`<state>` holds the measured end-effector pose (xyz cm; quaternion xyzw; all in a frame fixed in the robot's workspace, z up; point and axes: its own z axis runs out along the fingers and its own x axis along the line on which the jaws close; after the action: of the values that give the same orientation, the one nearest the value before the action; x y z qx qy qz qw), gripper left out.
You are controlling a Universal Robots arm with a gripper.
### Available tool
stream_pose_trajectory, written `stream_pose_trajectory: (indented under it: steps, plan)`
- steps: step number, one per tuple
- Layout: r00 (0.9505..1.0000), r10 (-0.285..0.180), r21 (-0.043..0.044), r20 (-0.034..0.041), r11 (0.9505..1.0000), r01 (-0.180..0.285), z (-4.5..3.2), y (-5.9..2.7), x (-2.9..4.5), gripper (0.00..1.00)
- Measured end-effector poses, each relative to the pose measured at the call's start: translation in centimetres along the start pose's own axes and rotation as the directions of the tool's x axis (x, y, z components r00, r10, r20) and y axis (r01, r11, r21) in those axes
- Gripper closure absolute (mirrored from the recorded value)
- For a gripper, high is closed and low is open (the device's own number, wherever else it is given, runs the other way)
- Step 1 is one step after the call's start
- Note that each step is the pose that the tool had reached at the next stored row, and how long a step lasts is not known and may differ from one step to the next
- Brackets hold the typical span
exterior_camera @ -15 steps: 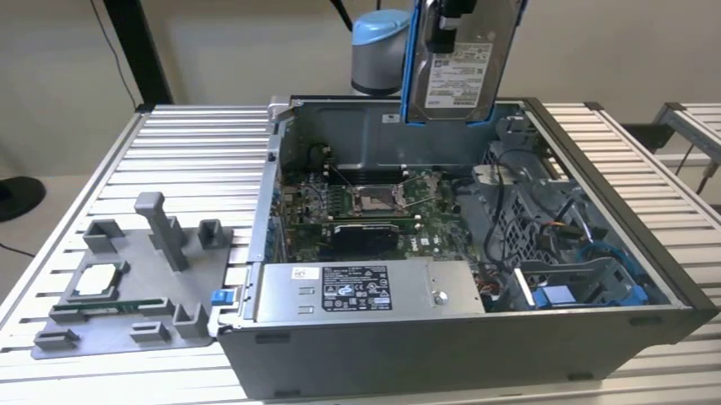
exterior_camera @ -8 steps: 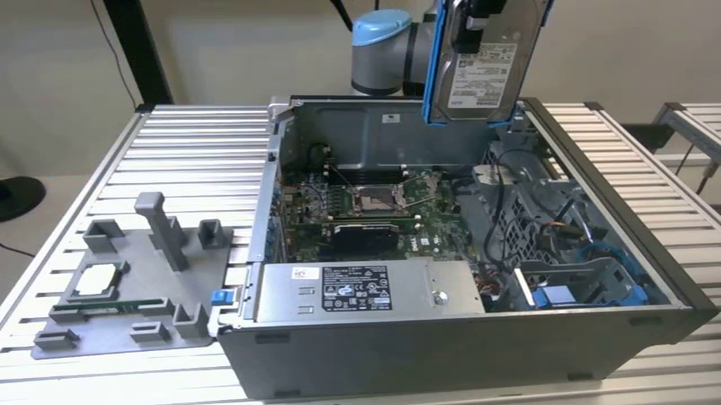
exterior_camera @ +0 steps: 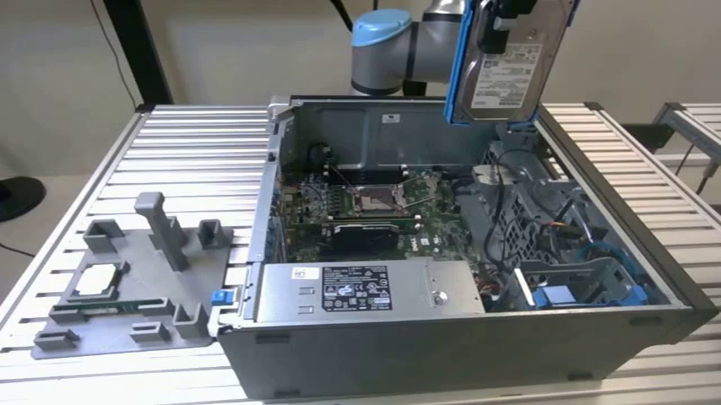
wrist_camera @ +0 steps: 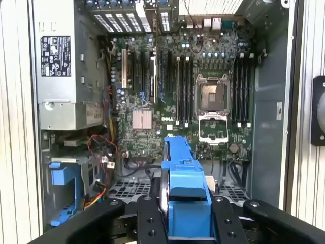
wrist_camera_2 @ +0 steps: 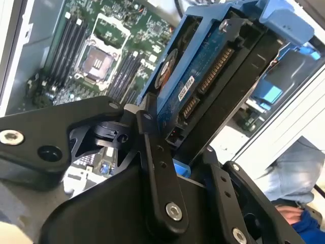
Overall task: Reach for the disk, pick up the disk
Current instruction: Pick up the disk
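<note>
Disk: the disk (exterior_camera: pixel 512 63) hangs in the air above the rear of the open computer case (exterior_camera: pixel 451 337), held upright on edge with its white label facing the exterior view; it touches nothing in the case.
Blue bracket: the bracket (wrist_camera: pixel 185 190) wraps the drive's edges, and in the first wrist view it stands edge-on between the two black fingers.
Tool: the tool (wrist_camera_2: pixel 175 152) is closed onto the disk, its fingers (wrist_camera_2: pixel 157 178) pressing the flat faces, likely because a grip across the thin dimension keeps the drive from swinging.
Height: the drive is clear of the case walls, which suggests the pick-up is already made.
Case interior: below lie the motherboard (exterior_camera: pixel 372 202) with its bare processor socket (wrist_camera: pixel 213 96) and the power supply (exterior_camera: pixel 366 291) with a black-and-white label.
Drive bay: a blue-trimmed bay (exterior_camera: pixel 586 291) sits at the case's corner on the exterior view's right.
Worktop: the slatted worktop (exterior_camera: pixel 192 143) also carries a grey fixture tray (exterior_camera: pixel 124 287) on the exterior view's left, well apart from the disk.
</note>
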<state>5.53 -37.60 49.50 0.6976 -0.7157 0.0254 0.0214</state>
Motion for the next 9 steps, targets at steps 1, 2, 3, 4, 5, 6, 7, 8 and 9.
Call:
stream_pose_trajectory:
  steps: [1,2,3,4,5,6,7,8,9]
  plan:
    - [1.0000,0.000,0.0000,-0.0005,1.0000,0.000,0.00,-0.33,-0.01,1.00]
    - [1.0000,0.000,0.0001,-0.0011,1.0000,0.000,0.01,-0.67,-0.02,1.00]
    - [1.0000,0.000,0.0001,-0.0017,1.0000,0.000,0.01,-0.97,-0.03,1.00]
    - [1.0000,0.000,0.0002,-0.0022,1.0000,0.000,0.01,-1.18,-0.03,1.00]
    - [1.0000,0.000,0.0001,-0.0026,1.0000,0.000,0.02,-1.35,-0.04,1.00]
    - [1.0000,0.000,0.0002,-0.0028,1.0000,0.000,0.01,-1.42,-0.04,1.00]
    - [1.0000,0.000,0.0001,-0.0029,1.0000,0.000,0.00,-1.43,-0.04,1.00]
    - [1.0000,0.000,0.0001,-0.0029,1.0000,0.000,0.01,-1.43,-0.04,1.00]
    - [1.0000,0.000,0.0001,-0.0028,1.0000,0.000,0.01,-1.44,-0.04,1.00]
